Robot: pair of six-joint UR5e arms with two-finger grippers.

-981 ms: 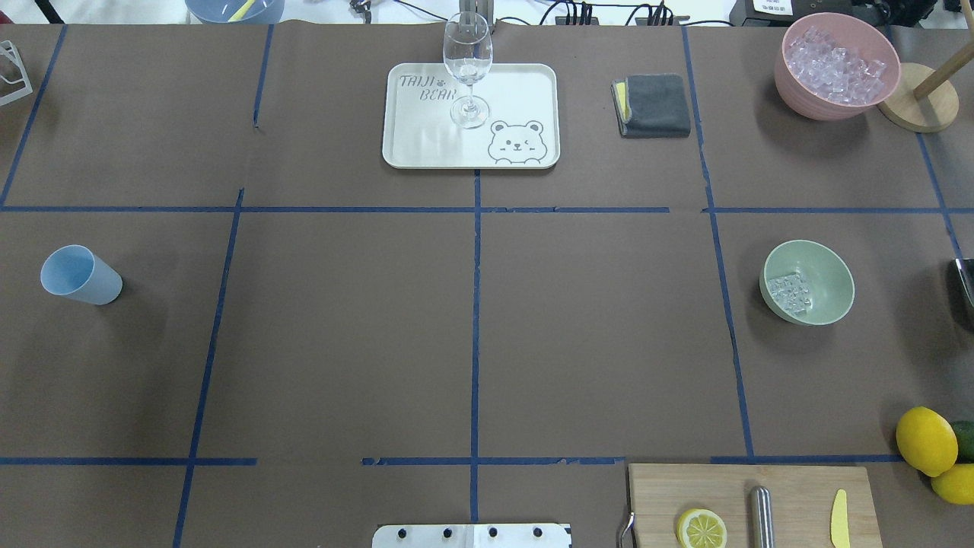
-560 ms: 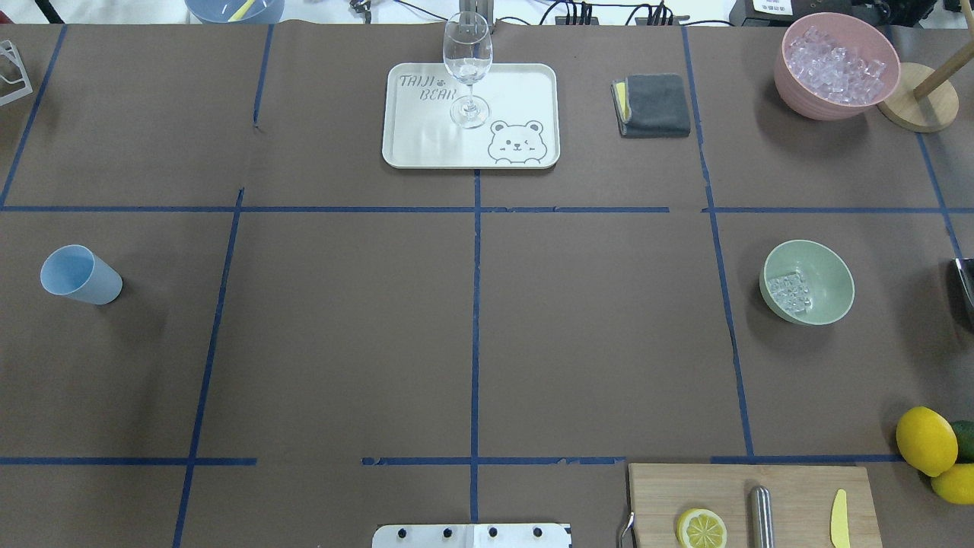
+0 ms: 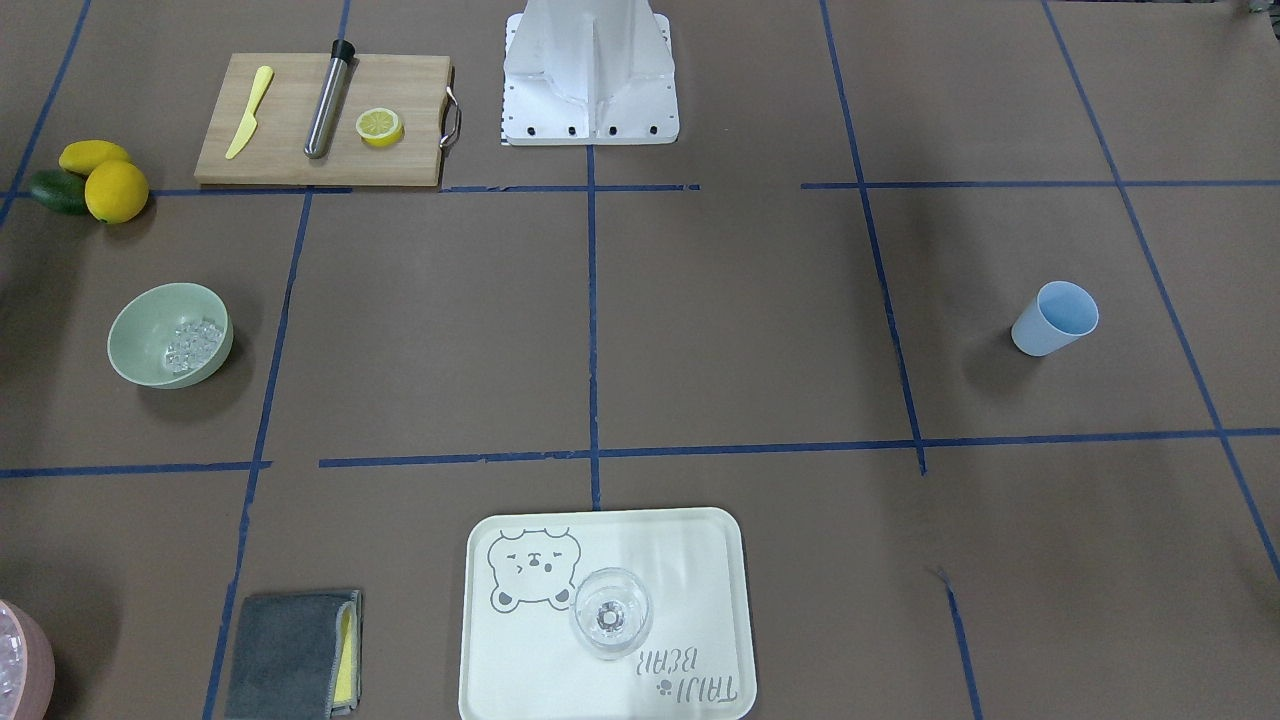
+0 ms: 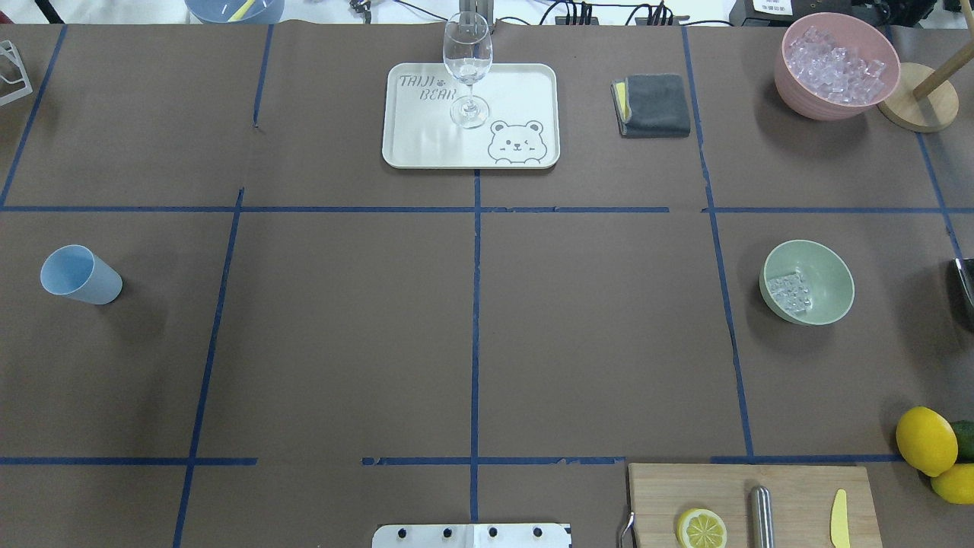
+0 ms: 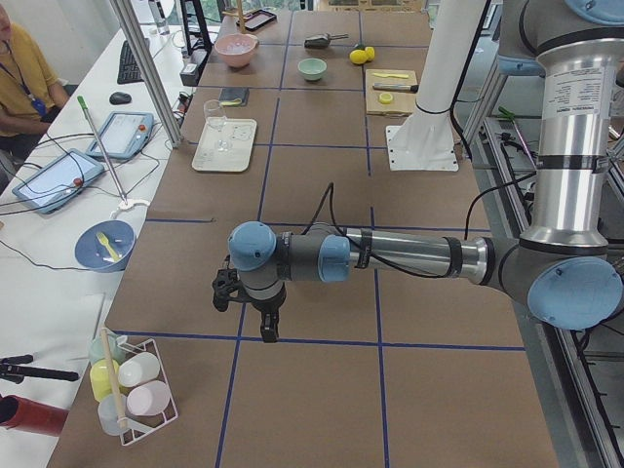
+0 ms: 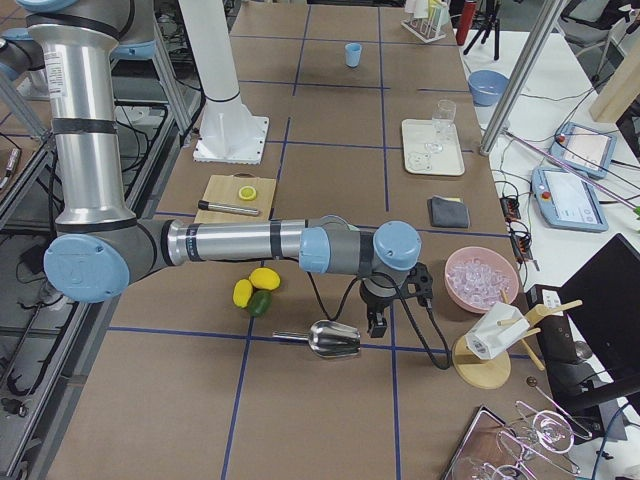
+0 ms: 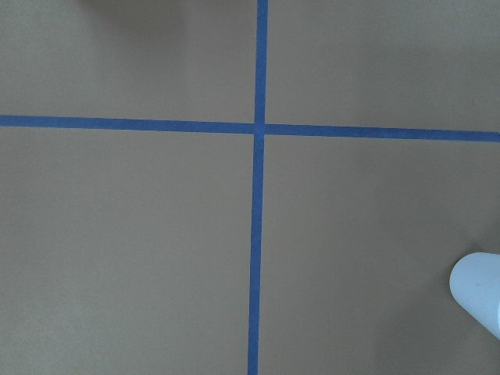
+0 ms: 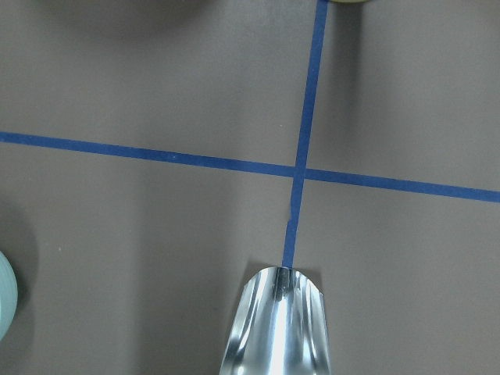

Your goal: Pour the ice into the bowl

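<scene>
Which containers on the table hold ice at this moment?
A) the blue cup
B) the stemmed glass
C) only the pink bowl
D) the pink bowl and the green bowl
D: ice lies at the bottom of the green bowl, and the pink bowl is heaped with more cubes.

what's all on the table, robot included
bowl: 1, sage green, right side
ice: heap, clear, in bowl
pink bowl: 1, pink, far right, holds ice cubes
cup: 1, light blue, left side
tray: 1, cream, far centre
wine glass: 1, clear, on tray
cloth: 1, grey, beside tray
cutting board: 1, wood, near right
lemon half: 1, yellow, on board
steel rod: 1, silver, on board
knife: 1, yellow, on board
lemons: 2, yellow, right edge
scoop: 1, steel, right end
left tool: 1, black, left end
right tool: 1, black, by scoop
</scene>
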